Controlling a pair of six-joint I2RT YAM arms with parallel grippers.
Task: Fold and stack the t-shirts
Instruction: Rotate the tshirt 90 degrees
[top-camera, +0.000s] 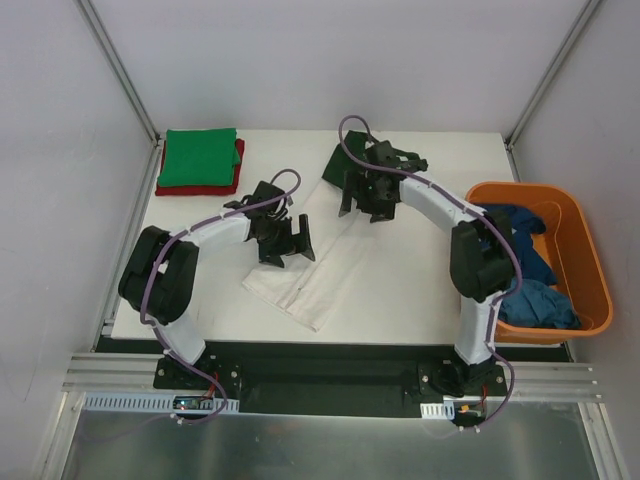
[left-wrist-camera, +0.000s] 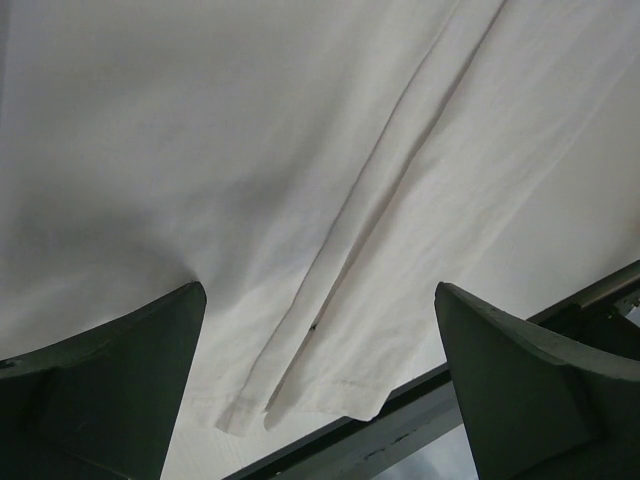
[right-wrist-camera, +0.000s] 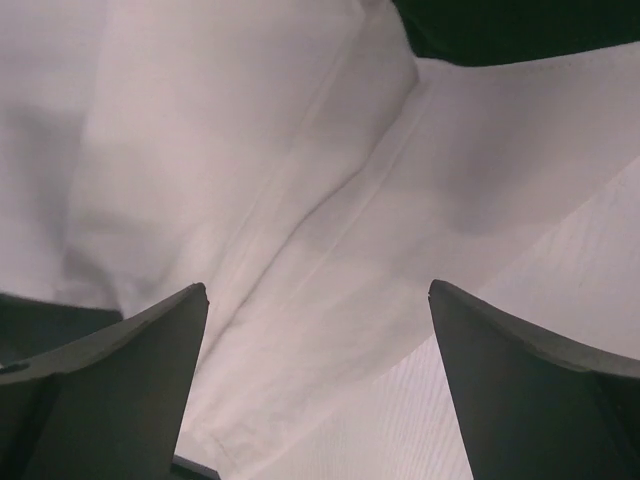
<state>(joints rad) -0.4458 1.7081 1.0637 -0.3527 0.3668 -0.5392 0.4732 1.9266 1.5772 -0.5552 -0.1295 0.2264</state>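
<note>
**White tee spread mid-table, both grippers wide above it**

Top external view:
- White t-shirt (top-camera: 330, 268) lies lengthwise on the table (top-camera: 420, 300), partly folded. Its dark green sleeve (top-camera: 335, 160) is at the far end.
- Left gripper (top-camera: 285, 245) is over the shirt's near-left part. Right gripper (top-camera: 360, 207) is over the far part, near the sleeve.
- Folded green t-shirt (top-camera: 200, 156) is stacked on a folded red t-shirt (top-camera: 200, 187) at the far-left corner.
- Orange tub (top-camera: 590, 270) stands at the right edge, with blue t-shirts (top-camera: 535, 265) heaped inside.

Left wrist view:
- Left gripper (left-wrist-camera: 320, 385) has its jaws spread wide, nothing between them.
- White cloth (left-wrist-camera: 300, 150) fills the view below, with a long fold line running diagonally. The hem ends near the table's front rail.
- Contact with the cloth cannot be told.

Right wrist view:
- Right gripper (right-wrist-camera: 318, 385) is likewise wide and holds nothing.
- Creased white cloth (right-wrist-camera: 250, 150) lies beneath. Dark green fabric (right-wrist-camera: 520, 25) is at the top, bare table (right-wrist-camera: 570, 320) at the right.
</note>
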